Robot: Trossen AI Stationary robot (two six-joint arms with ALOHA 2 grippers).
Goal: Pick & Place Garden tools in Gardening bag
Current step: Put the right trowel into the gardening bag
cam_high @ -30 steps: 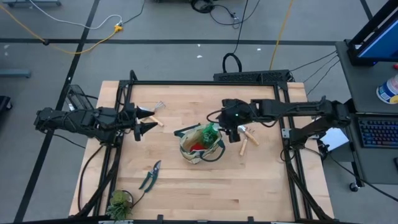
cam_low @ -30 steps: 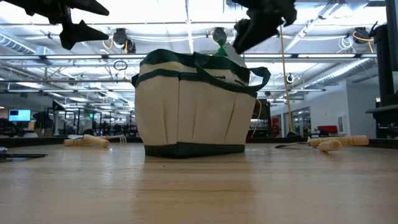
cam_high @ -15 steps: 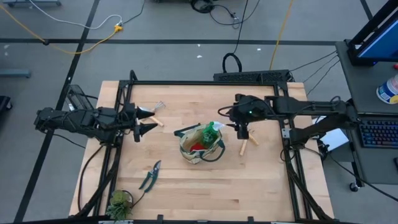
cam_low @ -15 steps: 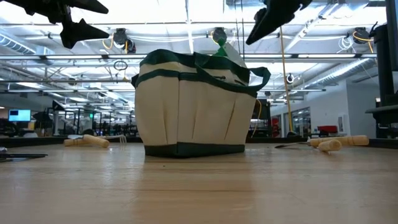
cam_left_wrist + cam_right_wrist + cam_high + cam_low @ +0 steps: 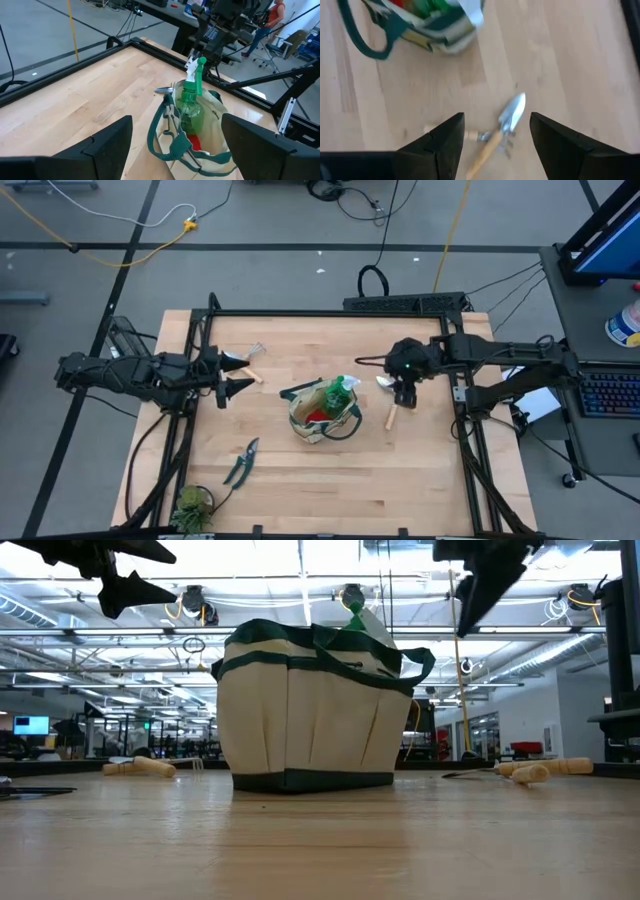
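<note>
The beige gardening bag point(image 5: 320, 415) with green trim stands mid-table on its base. A green spray bottle point(image 5: 192, 95) stands upright in it beside a red glove point(image 5: 316, 414). To the bag's right lie a wooden-handled trowel point(image 5: 509, 119) and a fork point(image 5: 470, 135), crossed. My right gripper point(image 5: 496, 117) hangs open above them, pointing steeply down and touching nothing. My left gripper point(image 5: 235, 376) waits open above the table's left side, aimed at the bag. Another wooden-handled tool point(image 5: 250, 365) lies under it. The pruning shears point(image 5: 241, 462) lie near the front left.
A small leafy plant point(image 5: 192, 508) sits at the near left corner. A black frame point(image 5: 330, 312) runs along the table's edges. Bare wood lies in front of the bag point(image 5: 310, 710).
My right gripper has drawn away from above the bag toward the table's right edge. It has tipped to point more steeply down and rolled about its own line, and it has stayed open. It now hangs over the two tools there. The bag and tools have not moved.
</note>
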